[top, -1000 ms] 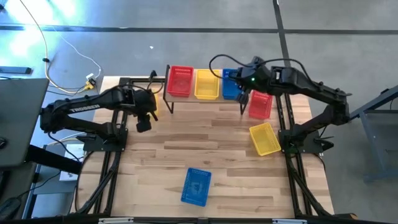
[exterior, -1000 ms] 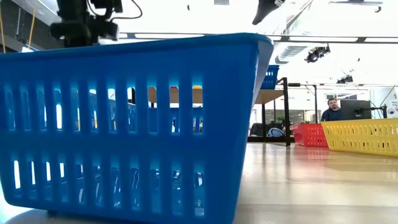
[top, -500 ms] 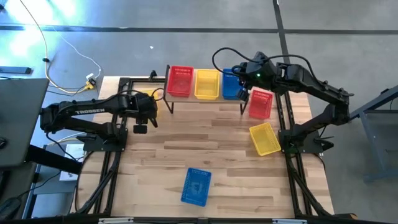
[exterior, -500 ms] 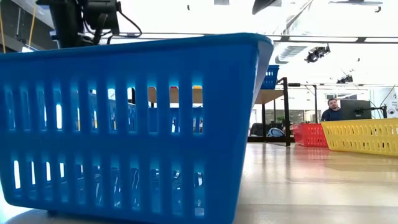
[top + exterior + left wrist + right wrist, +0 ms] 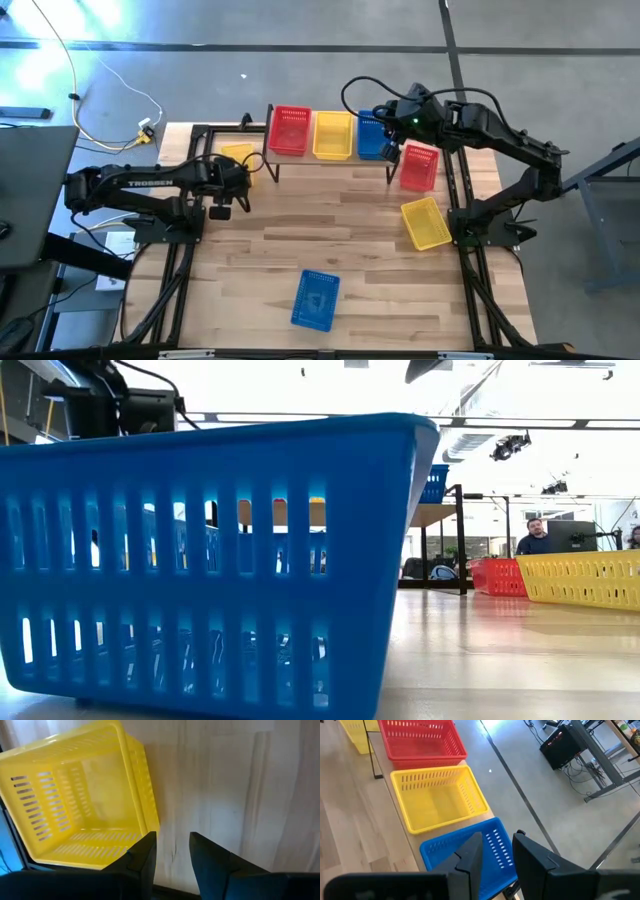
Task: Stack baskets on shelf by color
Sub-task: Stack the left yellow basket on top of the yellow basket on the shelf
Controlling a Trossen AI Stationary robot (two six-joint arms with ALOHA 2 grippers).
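On the shelf (image 5: 330, 158) a red basket (image 5: 290, 130), a yellow basket (image 5: 332, 135) and a blue basket (image 5: 370, 137) stand side by side on their bases. My right gripper (image 5: 497, 851) (image 5: 390, 140) hangs over the blue basket (image 5: 445, 852), its fingers a little apart, open. My left gripper (image 5: 172, 851) (image 5: 222, 200) is open, pointing down at bare wood beside a yellow basket (image 5: 75, 795) (image 5: 237, 158) left of the shelf. A red basket (image 5: 419, 167), a yellow basket (image 5: 425, 222) and a blue basket (image 5: 316, 298) lie on the table.
The blue basket (image 5: 210, 560) near the front edge fills the low view. The red basket (image 5: 495, 575) and yellow basket (image 5: 585, 578) sit by the table's right side. A person (image 5: 535, 538) sits at a screen far behind. The middle of the tabletop (image 5: 320, 225) is bare wood.
My left gripper has drawn back a little toward the table's left edge and its arm has sunk lower, uncovering the yellow basket beside the shelf. My right gripper has stayed over the blue basket on the shelf, nearly still.
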